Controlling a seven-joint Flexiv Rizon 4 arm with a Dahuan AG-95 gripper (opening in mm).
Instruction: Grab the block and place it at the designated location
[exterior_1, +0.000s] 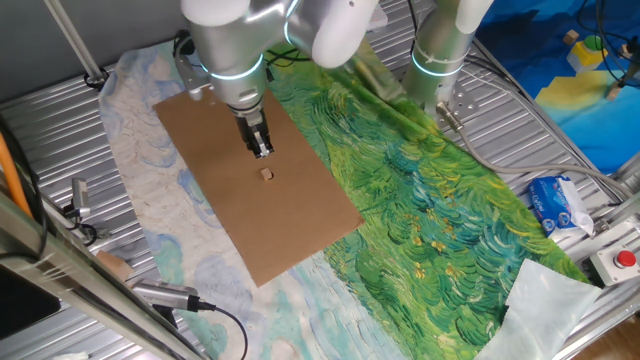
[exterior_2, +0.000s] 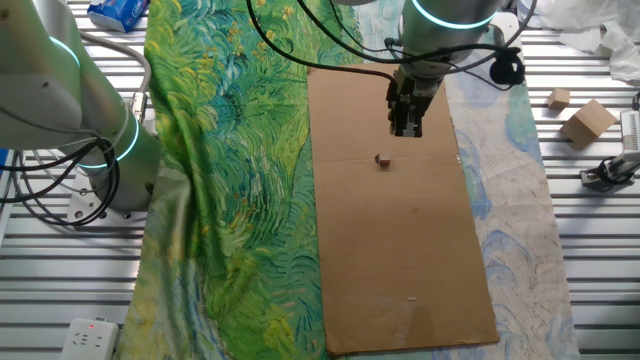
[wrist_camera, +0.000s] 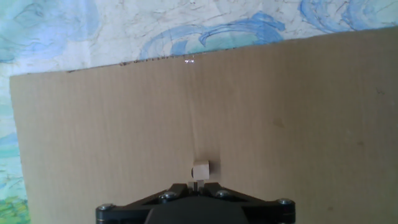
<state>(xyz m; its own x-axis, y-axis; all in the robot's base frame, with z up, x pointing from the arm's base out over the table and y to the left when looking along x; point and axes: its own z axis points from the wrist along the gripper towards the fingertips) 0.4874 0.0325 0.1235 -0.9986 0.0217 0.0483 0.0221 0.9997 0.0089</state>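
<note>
Hand view: block (wrist_camera: 200, 168) lies free on cardboard (wrist_camera: 298, 112); jaws pressed together; no legible writing

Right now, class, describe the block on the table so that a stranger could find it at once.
Find the brown cardboard sheet lying between the green painted cloth and the pale blue one. Near its middle, just beyond the black claw, sits the block: a tiny tan wooden cube, the only raised thing on the sheet.

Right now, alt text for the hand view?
A tiny tan block sits on a brown cardboard sheet, just ahead of the pincer, whose dark base fills the bottom edge. Blue-and-white painted cloth runs along the top, beyond the cardboard.
</note>
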